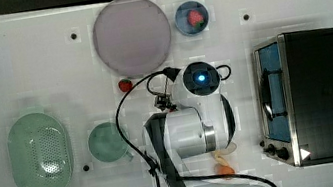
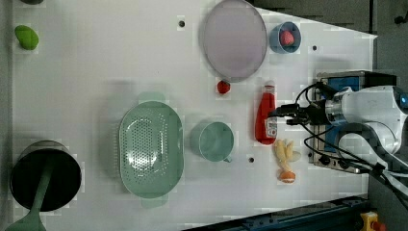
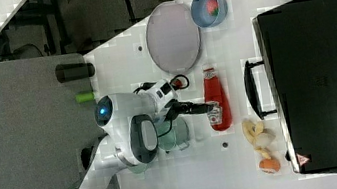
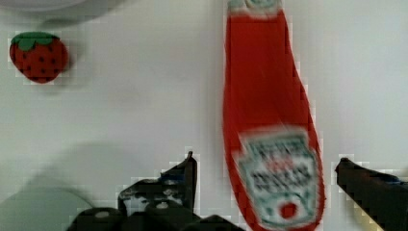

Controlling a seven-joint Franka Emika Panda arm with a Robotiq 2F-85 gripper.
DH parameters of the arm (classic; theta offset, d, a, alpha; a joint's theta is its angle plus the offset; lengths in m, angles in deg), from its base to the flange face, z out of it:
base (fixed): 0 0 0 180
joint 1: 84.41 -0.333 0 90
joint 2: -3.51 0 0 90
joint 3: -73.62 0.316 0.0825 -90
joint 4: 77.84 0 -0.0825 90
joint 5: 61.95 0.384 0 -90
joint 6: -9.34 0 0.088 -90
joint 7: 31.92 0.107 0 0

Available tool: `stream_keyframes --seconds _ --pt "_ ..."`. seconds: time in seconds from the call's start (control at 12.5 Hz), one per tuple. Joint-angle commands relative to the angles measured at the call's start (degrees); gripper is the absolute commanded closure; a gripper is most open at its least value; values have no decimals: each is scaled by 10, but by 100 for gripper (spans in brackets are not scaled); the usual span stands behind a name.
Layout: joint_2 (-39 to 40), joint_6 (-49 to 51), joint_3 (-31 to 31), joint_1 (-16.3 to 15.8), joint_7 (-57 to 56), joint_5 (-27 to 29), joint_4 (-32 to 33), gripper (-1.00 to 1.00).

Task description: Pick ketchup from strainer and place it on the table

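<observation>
Ketchup (image 2: 266,118): red squeeze bottle, white cap, labelled. Lies flat on the table (image 2: 96,62), cap toward the grey plate (image 2: 234,39), label end toward the banana peel (image 2: 287,153). Out of the strainer and well apart from it.

Gripper (image 4: 267,180): fingers released, one fingertip (image 4: 188,175) on each side of the label end with bare table showing between each and the bottle; nothing held. In the right view it hangs over the bottle's lower half.

Strainer (image 2: 151,149): pale green, perforated bottom bare, at the left view's left of the green mug (image 2: 215,141), which stands between it and the bottle.

Strawberry (image 2: 223,87): loose on the table, just off the plate's edge, near the bottle's cap end but not touching. A second one sits in the blue bowl (image 2: 286,37).

Toaster oven (image 1: 314,95): dark box at the top view's right, close to the arm.

Step in hand, by my reckoning: the set-down looks done and what remains is to clear off. Done well, that means lifting straight up with the fingers kept wide, so neither one catches the bottle and rolls it toward the peel or the mug, and only then swinging away, minding the oven's handle beside the wrist.
</observation>
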Motion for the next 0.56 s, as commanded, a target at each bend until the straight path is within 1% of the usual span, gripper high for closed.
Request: stream_keyframes --seconds 0.08,0.24,0.32,0.4,0.56 --pt "-65 16 26 -3 -21 0 -59 -100" --pt "-112 77 29 -3 3 4 -104 -100" --pt "-134 114 29 -3 37 13 -130 -100" --pt "-152 158 29 -3 79 31 -156 -100" --pt "-178 250 26 -3 176 84 -208 -100"
